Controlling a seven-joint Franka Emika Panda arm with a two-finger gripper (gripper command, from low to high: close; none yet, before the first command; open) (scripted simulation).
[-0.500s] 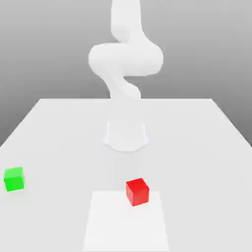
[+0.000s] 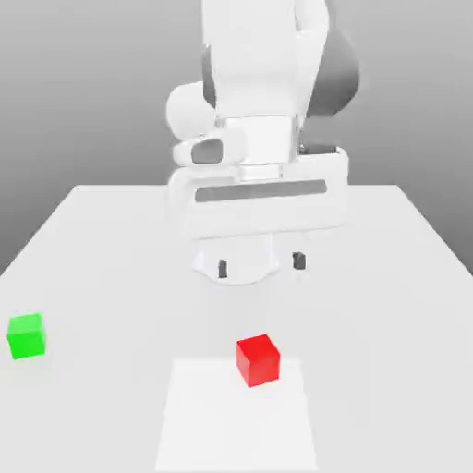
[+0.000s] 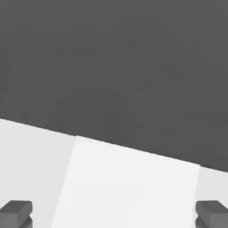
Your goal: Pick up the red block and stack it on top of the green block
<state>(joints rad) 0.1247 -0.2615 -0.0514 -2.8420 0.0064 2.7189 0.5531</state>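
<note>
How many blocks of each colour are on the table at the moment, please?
Red: 1, the red block
Green: 1, the green block
Total: 2 blocks, apart from each other on the table.

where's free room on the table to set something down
Bare patches: the stretch between the green block and the red block, and all of the table on the exterior view's right. It is crowded around the arm's base, under the open gripper.
</note>
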